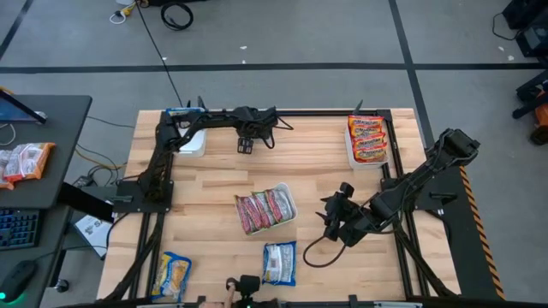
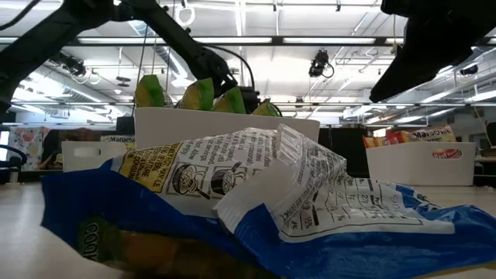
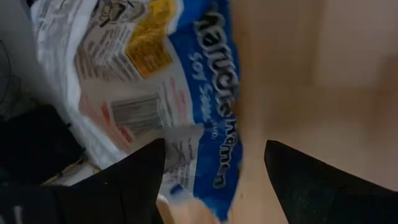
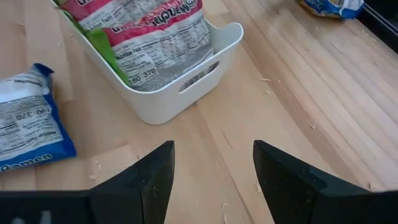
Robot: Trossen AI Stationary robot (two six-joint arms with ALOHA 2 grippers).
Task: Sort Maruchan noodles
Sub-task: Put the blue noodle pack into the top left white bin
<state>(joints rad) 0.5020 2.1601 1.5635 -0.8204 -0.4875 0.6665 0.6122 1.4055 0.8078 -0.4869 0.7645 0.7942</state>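
On the far left, off the tabletop (image 1: 214, 184), a dark side desk (image 1: 51, 154) carries an orange-and-white packet (image 1: 24, 161). At the tabletop's far left corner stands a white tray (image 1: 193, 141) holding a blue-white packet (image 1: 181, 112). The left hand (image 1: 247, 144) hovers just beside this tray, over bare wood, its fingers spread and holding nothing; the left wrist view shows a blue-white soy sauce packet (image 3: 186, 93) beyond its two dark fingers (image 3: 134, 177).

Near the front edge, left of centre, lies a blue-white-yellow packet (image 1: 172, 275). At the centre of the tabletop a white tray (image 1: 289, 212) holds the silvery-green and red-pink packets (image 1: 261, 210), standing on edge side by side. In front of it a second blue-white packet (image 1: 279, 263) lies flat on the wood; the low view shows this packet (image 2: 256, 201) close up, crumpled.

The right hand (image 1: 332, 224) hovers to the right of the centre tray, over bare wood, its fingers spread and empty. At the far right corner a white tray (image 1: 351, 152) holds stacked orange-red packets (image 1: 368, 139).
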